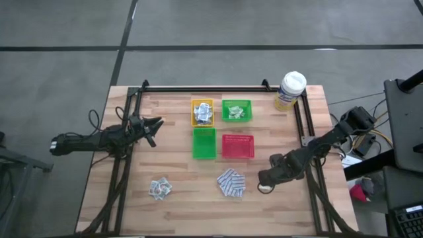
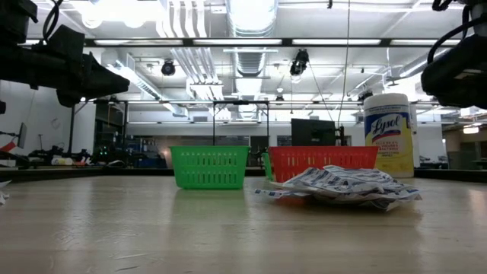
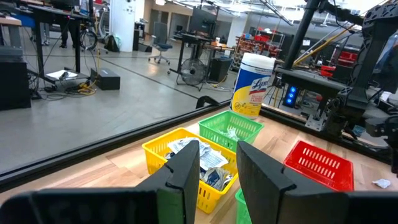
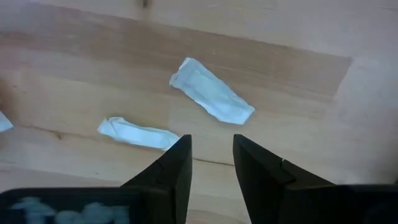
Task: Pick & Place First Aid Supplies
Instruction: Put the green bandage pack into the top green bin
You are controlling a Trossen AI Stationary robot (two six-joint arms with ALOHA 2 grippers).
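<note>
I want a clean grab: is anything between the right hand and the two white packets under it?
Nothing visible. The right hand, open, hangs over bare wood with the nearer packet just ahead of its fingers and the other packet a little farther. The blue-and-white pile lies off to one side.

Hidden, cropped or too small to make out

In the low view the yellow tray cannot be seen and the wipes canister (image 2: 388, 133) is partly hidden behind the red tray (image 2: 323, 160); overhead, the sachets (image 1: 159, 189) are too small to read.
</note>
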